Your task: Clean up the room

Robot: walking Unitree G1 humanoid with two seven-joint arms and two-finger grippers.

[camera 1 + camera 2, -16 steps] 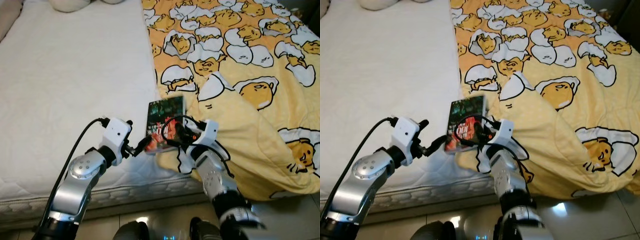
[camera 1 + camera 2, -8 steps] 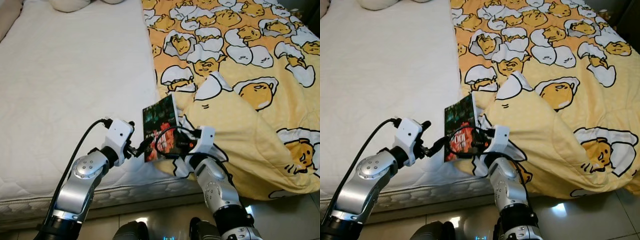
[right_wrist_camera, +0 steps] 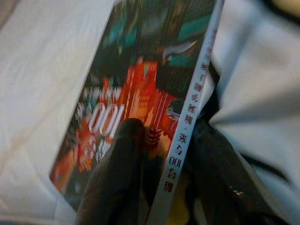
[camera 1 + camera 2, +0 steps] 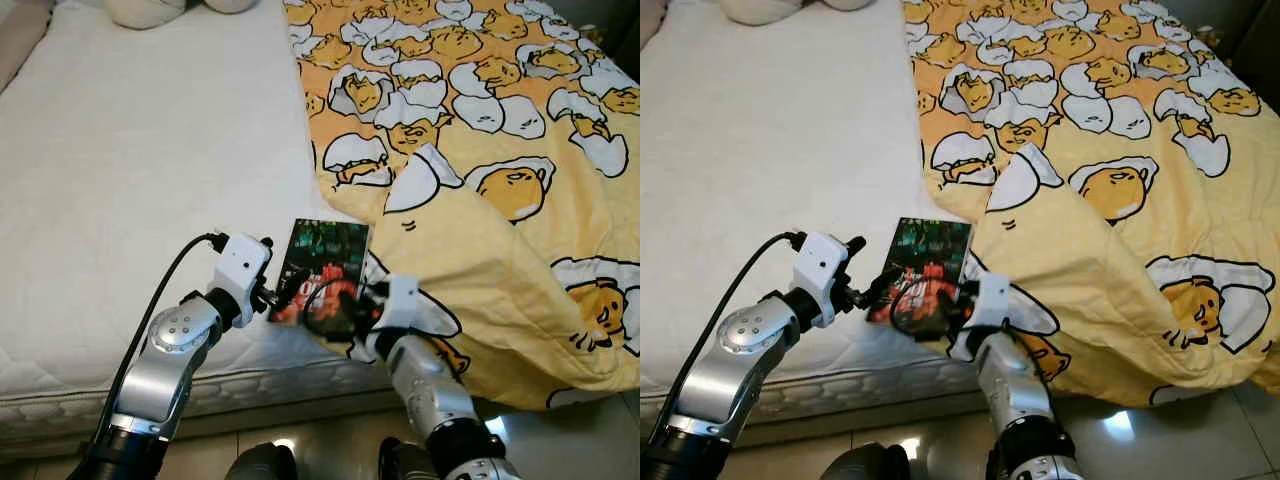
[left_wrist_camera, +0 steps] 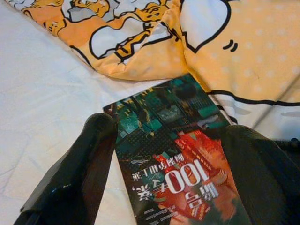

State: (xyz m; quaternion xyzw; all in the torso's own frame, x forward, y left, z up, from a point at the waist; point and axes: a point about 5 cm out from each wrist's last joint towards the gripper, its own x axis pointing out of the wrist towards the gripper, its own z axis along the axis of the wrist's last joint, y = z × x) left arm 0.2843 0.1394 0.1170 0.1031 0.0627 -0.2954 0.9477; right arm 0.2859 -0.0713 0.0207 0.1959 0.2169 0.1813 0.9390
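The right gripper's (image 3: 159, 173) fingers (image 3: 119, 159) are clamped on the near end of a book (image 4: 320, 268), one finger lying across the dark cover with its red "100" print, the other beneath by the white spine. The left gripper (image 5: 168, 154) has its two fingers (image 5: 89, 159) spread wide on either side of the same book, one at each long edge; whether they touch the cover cannot be told. In the head views the book lies on the white mattress (image 4: 130, 200) close to the bed's front edge, its far end pointing toward 12 o'clock and its right edge just beside the folded corner of the yellow duvet (image 4: 480, 210), which is printed with egg characters. The left gripper's silver wrist comes in from 9 o'clock of the book, with a black cable looping back along the forearm; the right gripper reaches up from 4 o'clock, its wrist resting against a white eggshell printed on the duvet. The duvet covers the bed from 12 to 4 o'clock of the book, while bare mattress spreads toward 10 o'clock. A pale pillow (image 4: 145, 10) sits at the far end of the mattress. Shiny tiled floor (image 4: 330, 440) shows below the bed's front edge.
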